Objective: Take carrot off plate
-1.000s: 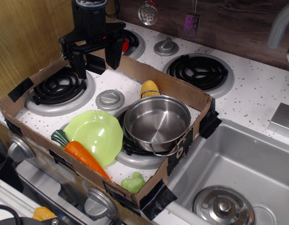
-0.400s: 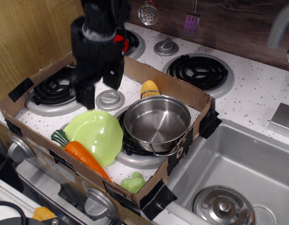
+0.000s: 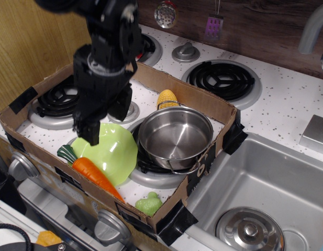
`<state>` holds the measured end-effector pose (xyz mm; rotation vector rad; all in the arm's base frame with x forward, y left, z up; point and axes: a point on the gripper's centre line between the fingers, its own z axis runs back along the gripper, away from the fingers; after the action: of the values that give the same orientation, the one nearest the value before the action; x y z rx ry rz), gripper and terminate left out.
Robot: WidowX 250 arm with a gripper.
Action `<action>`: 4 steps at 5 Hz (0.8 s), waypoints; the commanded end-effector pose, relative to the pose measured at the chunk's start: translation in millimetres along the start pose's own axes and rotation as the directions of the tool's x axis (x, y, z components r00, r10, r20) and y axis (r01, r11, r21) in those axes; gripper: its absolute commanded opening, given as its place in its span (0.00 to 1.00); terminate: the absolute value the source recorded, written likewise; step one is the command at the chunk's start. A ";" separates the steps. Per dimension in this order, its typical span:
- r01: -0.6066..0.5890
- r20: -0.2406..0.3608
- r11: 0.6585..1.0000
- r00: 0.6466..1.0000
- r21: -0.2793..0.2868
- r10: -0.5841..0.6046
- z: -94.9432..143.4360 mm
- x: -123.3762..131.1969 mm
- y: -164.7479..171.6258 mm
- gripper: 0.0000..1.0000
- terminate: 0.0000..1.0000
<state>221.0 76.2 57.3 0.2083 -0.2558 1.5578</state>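
The orange toy carrot (image 3: 94, 174) with a dark green top lies slanted over the near-left rim of the lime-green scalloped plate (image 3: 113, 151), its tip pointing toward the front right. My black gripper (image 3: 104, 121) hangs open just above the plate's far-left part, a little behind and above the carrot. One finger (image 3: 90, 130) hangs over the plate's left rim. Nothing is between the jaws. The gripper hides part of the plate and the stove knob behind it.
A steel pot (image 3: 175, 137) stands right of the plate on a burner. A yellow corn cob (image 3: 167, 98) lies behind the pot. A small light-green lumpy toy (image 3: 149, 203) sits at the front. A low cardboard wall (image 3: 166, 214) rings this area. A sink (image 3: 266, 193) lies to the right.
My gripper has come down and forward from over the back-left burner to just above the plate's left side. It stays open. The carrot and plate have not moved.
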 end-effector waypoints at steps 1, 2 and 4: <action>-0.013 0.013 1.000 1.000 -0.012 0.013 -7.5 -1.2 0.6 1.00 0.00; -0.009 0.023 1.000 1.000 -0.005 0.009 -11.4 1.2 5.0 1.00 0.00; -0.020 -0.005 1.000 1.000 -0.004 0.020 -31.9 6.8 17.7 1.00 0.00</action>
<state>194.9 93.1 25.3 0.1987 -0.2449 1.5754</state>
